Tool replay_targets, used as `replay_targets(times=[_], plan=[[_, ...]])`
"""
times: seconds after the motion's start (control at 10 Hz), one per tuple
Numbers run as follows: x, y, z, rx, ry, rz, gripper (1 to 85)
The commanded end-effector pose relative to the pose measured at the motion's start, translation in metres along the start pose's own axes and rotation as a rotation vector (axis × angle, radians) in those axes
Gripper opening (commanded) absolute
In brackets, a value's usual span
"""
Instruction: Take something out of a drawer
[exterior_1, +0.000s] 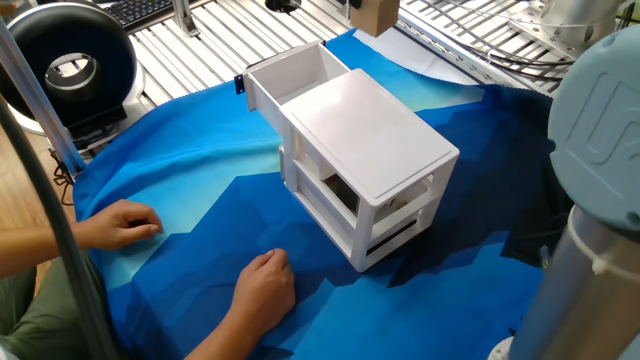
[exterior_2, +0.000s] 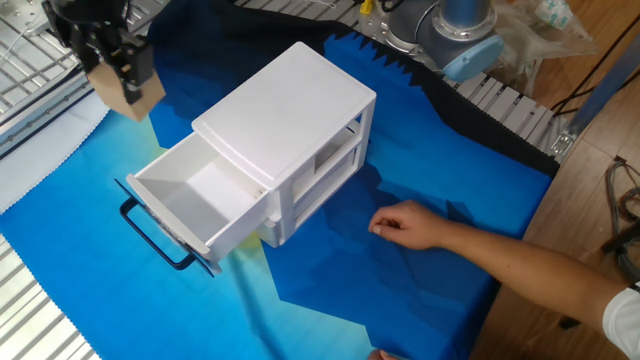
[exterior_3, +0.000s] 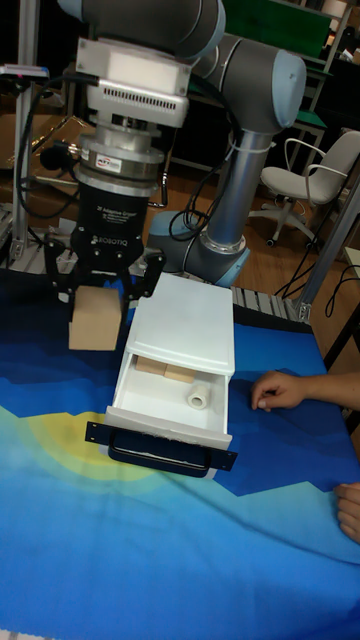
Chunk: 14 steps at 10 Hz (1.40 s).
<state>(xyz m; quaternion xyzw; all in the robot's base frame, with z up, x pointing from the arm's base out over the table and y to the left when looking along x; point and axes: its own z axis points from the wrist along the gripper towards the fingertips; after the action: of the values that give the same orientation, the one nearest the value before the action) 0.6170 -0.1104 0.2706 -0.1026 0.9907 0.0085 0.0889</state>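
The tan cube (exterior_2: 132, 92) hangs in the air left of the white cabinet (exterior_2: 285, 115), and my gripper (exterior_2: 119, 72) is shut on it from above. In the tall fixed view the cube (exterior_3: 97, 319) sits between my gripper's (exterior_3: 102, 296) fingers, just left of the open top drawer (exterior_3: 125, 395) and above the blue cloth. The drawer is pulled out, black handle (exterior_3: 158, 451) in front, and holds wooden pieces (exterior_3: 160, 372) and a small white roll (exterior_3: 200, 398). In one fixed view the cube (exterior_1: 375, 14) shows at the top edge, behind the drawer (exterior_1: 262, 82).
A person's hands rest on the blue cloth (exterior_1: 200, 190) near the cabinet: two hands (exterior_1: 122, 222) (exterior_1: 264, 286) in one fixed view, one hand (exterior_2: 410, 225) in the other. A black round device (exterior_1: 68, 62) stands far left. Metal slats border the cloth.
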Motion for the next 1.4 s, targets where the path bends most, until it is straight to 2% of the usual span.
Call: replay_targets(times=[0.0, 0.1, 0.2, 0.5, 0.6, 0.8, 0.9, 1.1, 1.2, 1.3], plan=[[0.009, 0.022, -0.008, -0.049, 0.014, -0.006, 1.0], [0.022, 0.044, -0.024, -0.026, 0.021, 0.056, 1.0], [0.029, 0.065, -0.031, -0.008, 0.005, 0.096, 1.0], [0.034, 0.103, -0.026, 0.031, -0.023, 0.162, 1.0], [0.035, 0.111, -0.024, 0.034, -0.026, 0.175, 1.0], [0.042, 0.132, -0.022, 0.012, -0.021, 0.214, 1.0], [0.042, 0.137, -0.020, 0.017, -0.027, 0.223, 1.0], [0.039, 0.136, -0.018, 0.024, -0.034, 0.201, 1.0], [0.045, 0.139, -0.017, 0.014, -0.013, 0.183, 1.0], [0.045, 0.142, -0.017, 0.005, -0.009, 0.142, 1.0]])
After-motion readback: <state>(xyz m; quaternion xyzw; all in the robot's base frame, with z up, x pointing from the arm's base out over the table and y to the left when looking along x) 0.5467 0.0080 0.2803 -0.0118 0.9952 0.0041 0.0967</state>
